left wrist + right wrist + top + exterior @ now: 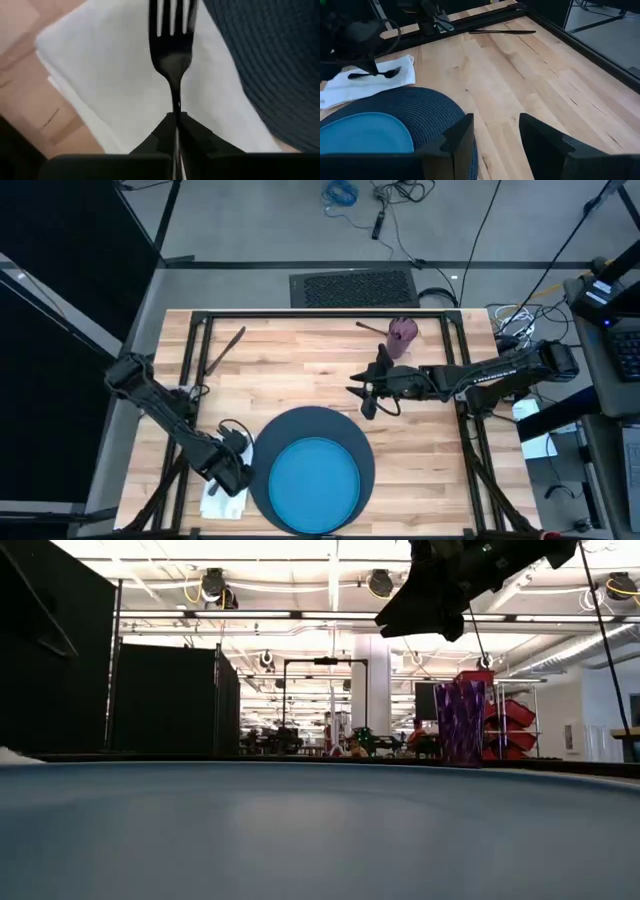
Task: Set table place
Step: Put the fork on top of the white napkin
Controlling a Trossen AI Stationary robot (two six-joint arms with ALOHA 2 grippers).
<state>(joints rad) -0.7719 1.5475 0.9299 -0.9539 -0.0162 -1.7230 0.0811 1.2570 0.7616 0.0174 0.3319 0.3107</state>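
at the near left of the light butcher-block wooden table (300, 370), the left gripper (232, 470) is closed on the handle of the metal fork (172, 35), which is held just above the folded white napkin (222, 502); the fork's tines are seen over the cloth, with the edge of the large dark navy round mat (300, 425) just beside it. the napkin lies touching the mat's left side, and the smaller bright blue plate (315, 477) is already set on the mat. the step in hand is judged to be the laying of the fork on the napkin. the next move would call for a short lowering until the fork rests flat on the cloth, then an opening of the fingers and a straight lift away, so that the napkin is not dragged. the right gripper (370, 392) hangs over the middle of the table, beyond the mat's far edge, with its fingers (462, 135) spread and nothing between them. the small purple cup (403, 333) stands at the far right, and a long dark utensil (226, 350) lies at the far left, so both are judged still to be placed; which utensil it is cannot be told.
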